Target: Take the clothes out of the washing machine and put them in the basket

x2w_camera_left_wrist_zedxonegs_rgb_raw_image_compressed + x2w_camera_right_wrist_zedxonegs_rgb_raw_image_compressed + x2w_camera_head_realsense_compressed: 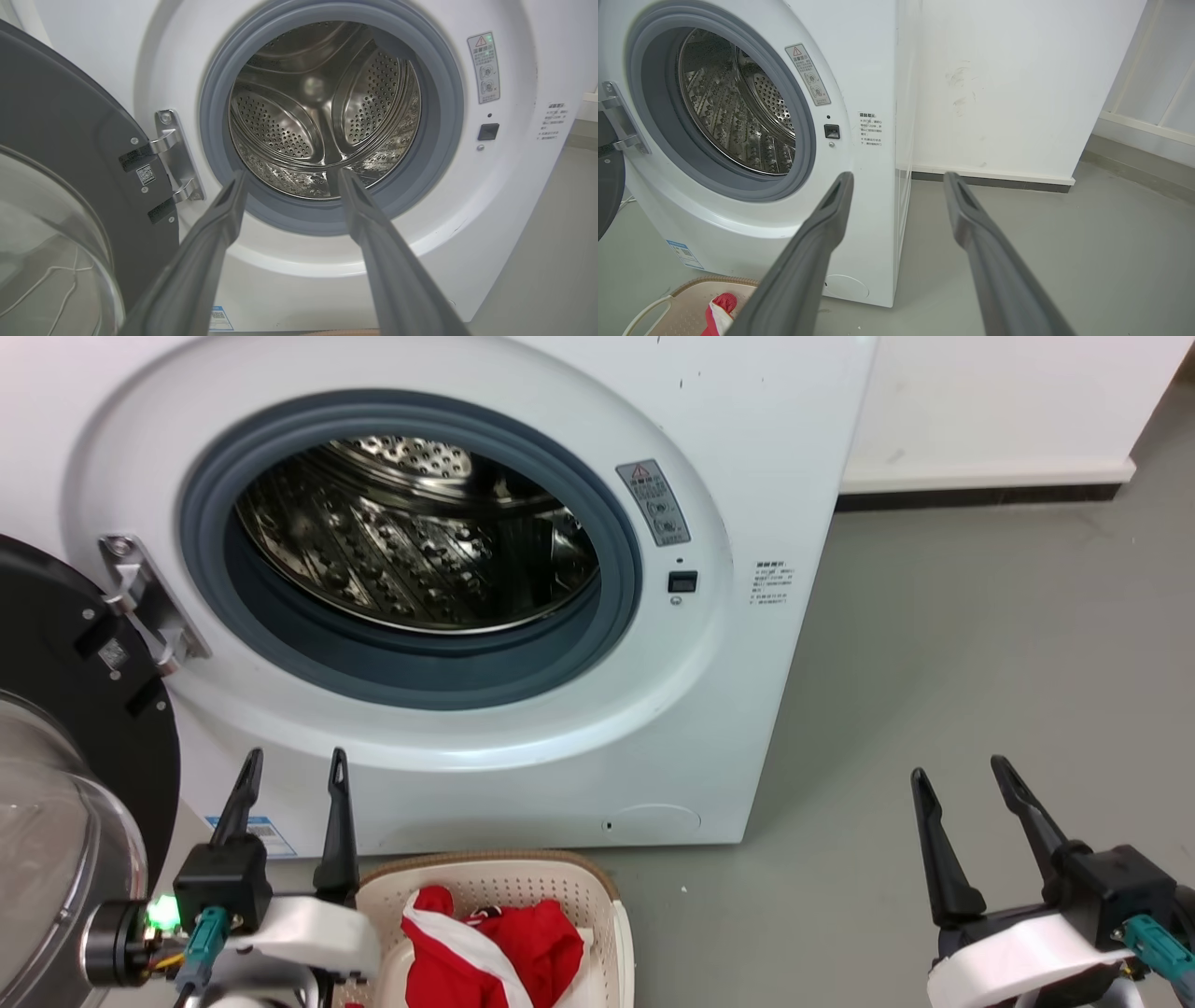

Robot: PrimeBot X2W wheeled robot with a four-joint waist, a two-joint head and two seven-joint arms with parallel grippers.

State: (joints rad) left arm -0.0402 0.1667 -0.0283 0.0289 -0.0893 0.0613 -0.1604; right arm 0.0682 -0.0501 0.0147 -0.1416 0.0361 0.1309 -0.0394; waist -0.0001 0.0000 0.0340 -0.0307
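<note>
The clothes (523,943) lie in the basket (597,896) — left tool (295,756) and right tool (960,767) spread apart.

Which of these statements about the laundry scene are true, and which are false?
1. The black-rimmed glass door of the large white washing machine is shut. False: it stands open on the left.
2. The soft red-and-white fabric clothes lie in the cream-white perforated plastic basket. True.
3. The left gripper grips a red garment. False: it is open and holds nothing.
4. The right gripper is open. True.
5. The basket stands on the grey floor before the washing machine. True.
</note>
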